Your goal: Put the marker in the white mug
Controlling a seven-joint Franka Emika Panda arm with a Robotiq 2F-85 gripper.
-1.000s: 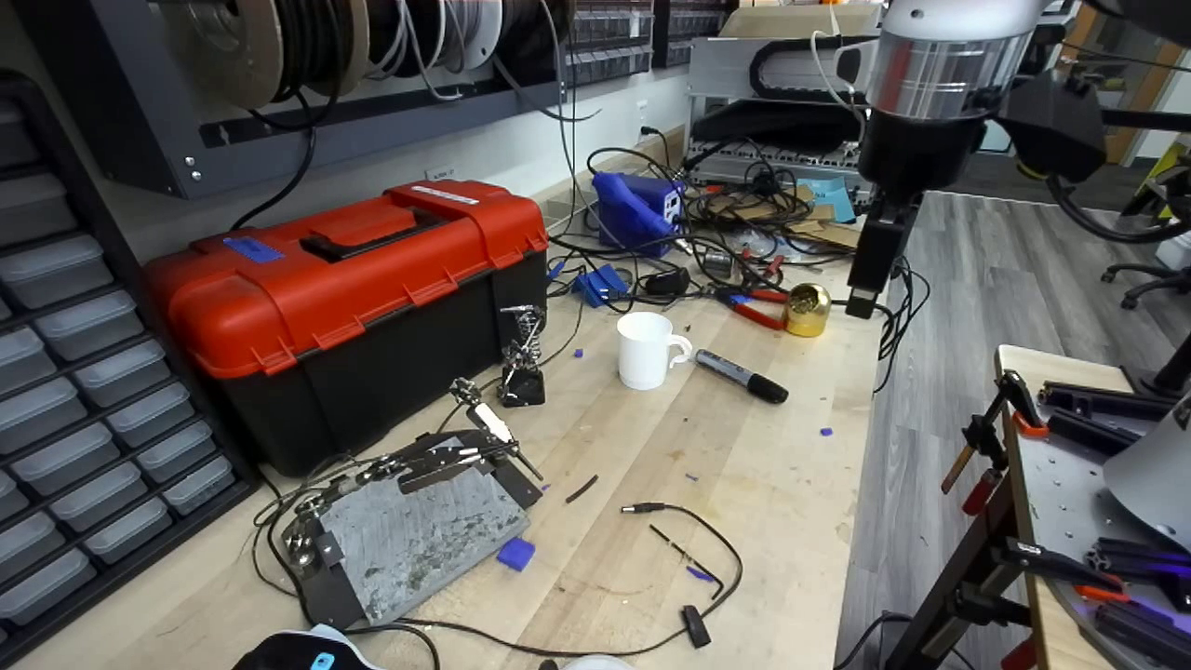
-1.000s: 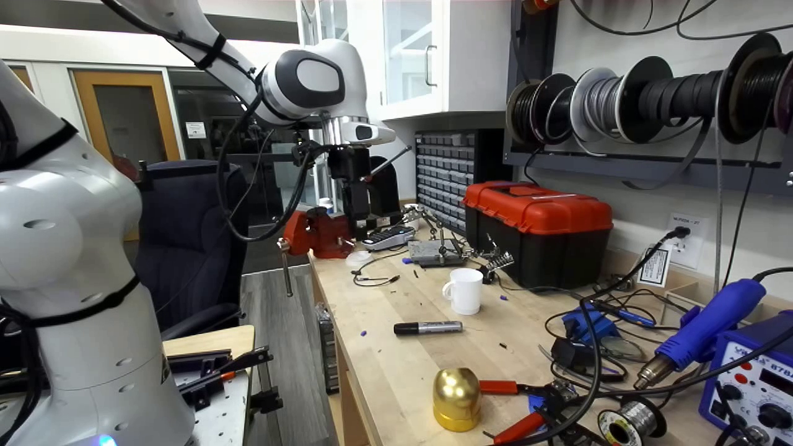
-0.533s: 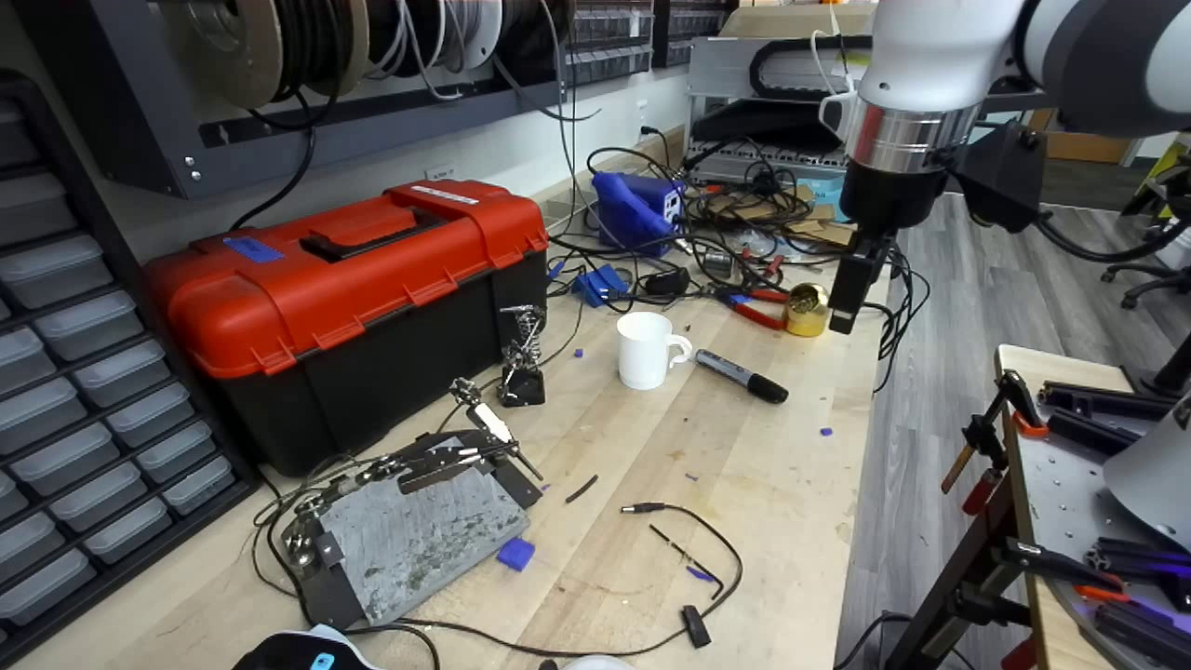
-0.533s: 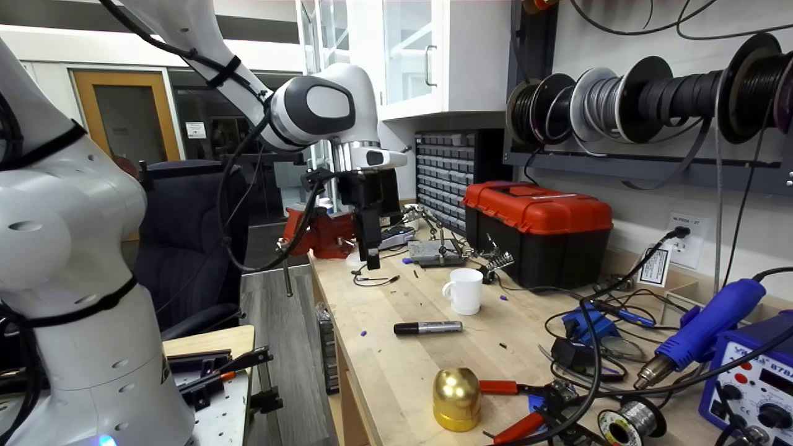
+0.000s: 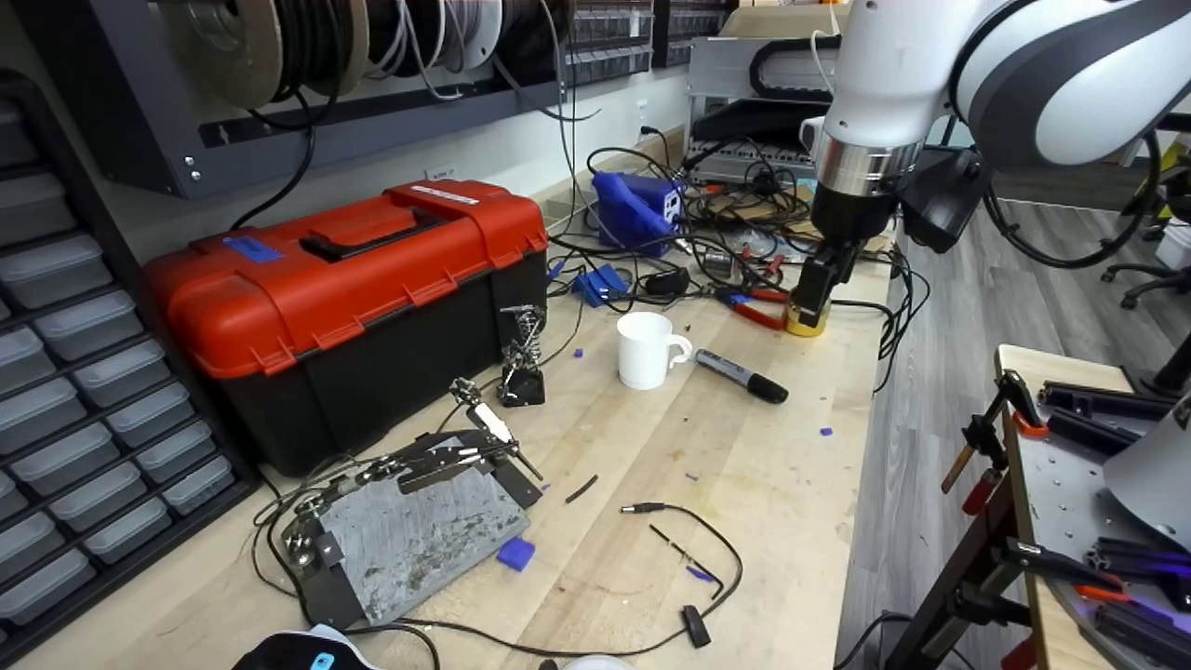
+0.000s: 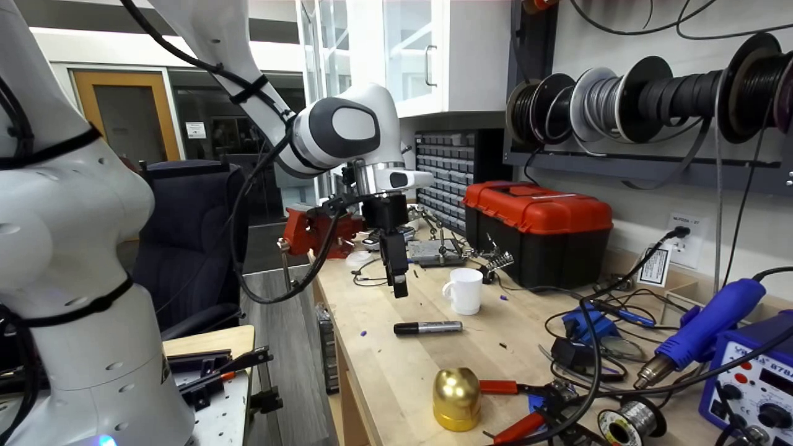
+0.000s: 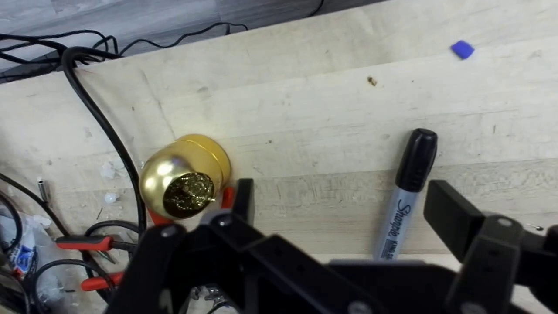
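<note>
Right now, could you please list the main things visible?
workbench: one, pale, along the wall
marker: one, grey and black, on the workbench
mug: one, white, near the marker
toolbox: one, red and black, near the wall
container: one, gold, on the workbench
vise: one, red, at workbench edge
cables: several, black, on the workbench
control unit: one, blue, among cables
wire spools: several, mixed colours, above the workbench
arm: one, mostly white, partly over the workbench
gripper: one, black, open above the workbench

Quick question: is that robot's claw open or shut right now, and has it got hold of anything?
Claw: open, holding nothing; the Sharpie marker lies on the wooden tabletop.
</note>
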